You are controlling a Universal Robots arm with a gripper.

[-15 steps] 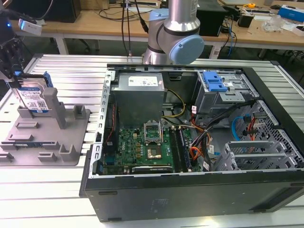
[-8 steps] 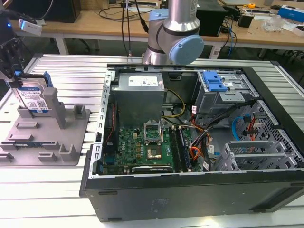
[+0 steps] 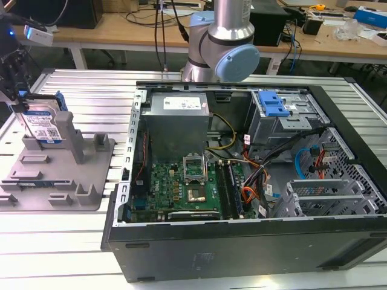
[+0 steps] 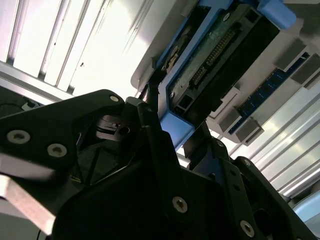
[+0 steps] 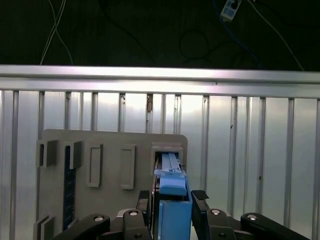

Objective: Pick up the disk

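Here, the hand point(image 5: 172, 212) is clamped on the disk point(image 3: 47, 125), its fingers point(image 5: 199, 197) pressing the blue side rails. The drive stands on edge at the grey fixture point(image 3: 91, 175), beside a tall post. Bare slatted surface point(image 3: 84, 90) surrounds the fixture; the open computer case point(image 3: 242, 248) sits close by, toward the exterior view's right.

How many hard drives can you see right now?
1. The disk stands on edge in the grey fixture at the exterior view's left, by the gripper. The drive bays may hide others.
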